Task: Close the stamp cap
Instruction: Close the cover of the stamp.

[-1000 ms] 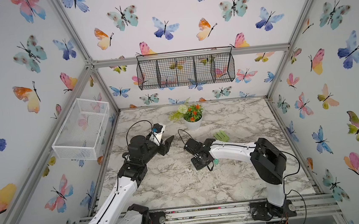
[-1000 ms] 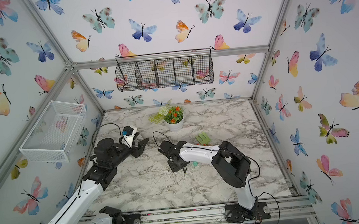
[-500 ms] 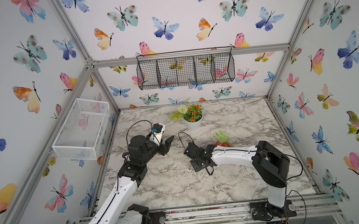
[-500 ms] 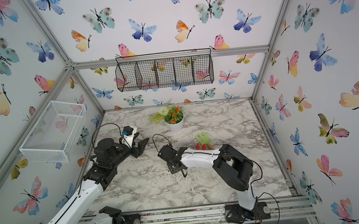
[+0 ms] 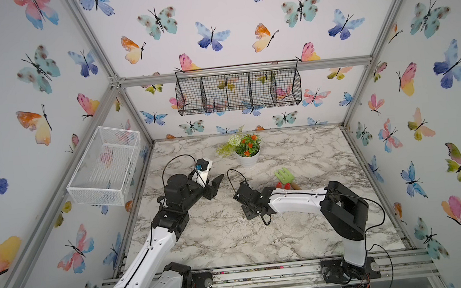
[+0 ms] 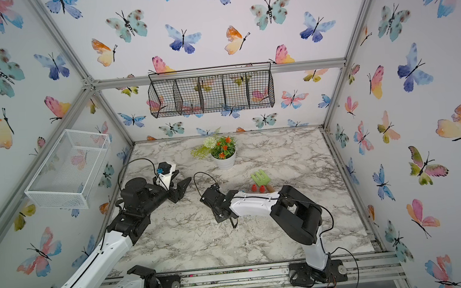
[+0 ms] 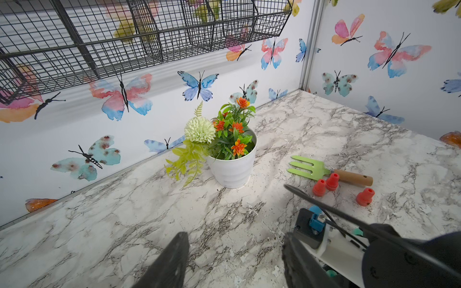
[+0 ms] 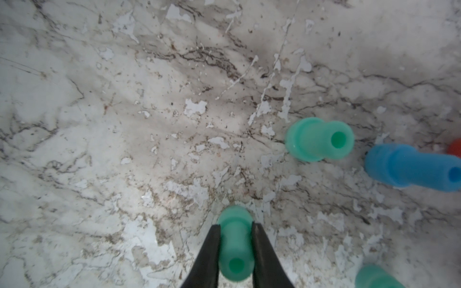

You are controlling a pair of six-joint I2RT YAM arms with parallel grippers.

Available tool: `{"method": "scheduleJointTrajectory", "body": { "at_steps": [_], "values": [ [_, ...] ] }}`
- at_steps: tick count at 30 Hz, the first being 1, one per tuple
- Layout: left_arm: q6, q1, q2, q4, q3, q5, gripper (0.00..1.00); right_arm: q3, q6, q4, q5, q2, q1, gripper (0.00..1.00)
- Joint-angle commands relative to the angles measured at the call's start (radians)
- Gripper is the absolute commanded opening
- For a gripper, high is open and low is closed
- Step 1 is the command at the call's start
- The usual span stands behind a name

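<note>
Left end effector (image 7: 235, 235) is hovering near the worktop's (image 5: 331, 235) left edge, fingers spread, gripping nothing. Toward the centre, right end effector (image 8: 236, 225) is pinching a green stamp (image 8: 235, 249) between both fingers. A second green stamp (image 8: 319, 142) and a blue stamp (image 8: 411, 167) are sitting near it, untouched.

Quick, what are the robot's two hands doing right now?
Left gripper: open, holding nothing.
Right gripper: jaws closed on a green stamp.
</note>
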Motion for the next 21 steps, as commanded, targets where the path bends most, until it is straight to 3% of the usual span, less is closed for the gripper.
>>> {"method": "scheduleJointTrajectory", "body": {
  "at_steps": [1, 12, 16, 20, 21],
  "values": [
    [-0.003, 0.006, -0.008, -0.002, 0.018, 0.0, 0.62, -0.01, -0.012, -0.147, -0.083, 0.084, 0.003, 0.31],
    [-0.002, 0.006, 0.002, -0.002, 0.016, -0.004, 0.62, 0.107, -0.024, -0.168, -0.078, 0.046, 0.003, 0.46],
    [-0.011, 0.006, 0.014, 0.003, 0.018, -0.007, 0.63, 0.163, -0.036, -0.206, -0.045, -0.003, -0.004, 0.57],
    [-0.045, 0.006, 0.04, 0.009, 0.022, -0.041, 0.71, 0.206, -0.06, -0.225, -0.019, -0.072, -0.034, 0.65],
    [-0.053, 0.006, 0.047, 0.011, 0.022, -0.054, 0.8, 0.21, -0.066, -0.225, -0.014, -0.089, -0.045, 0.67]
  ]
}}
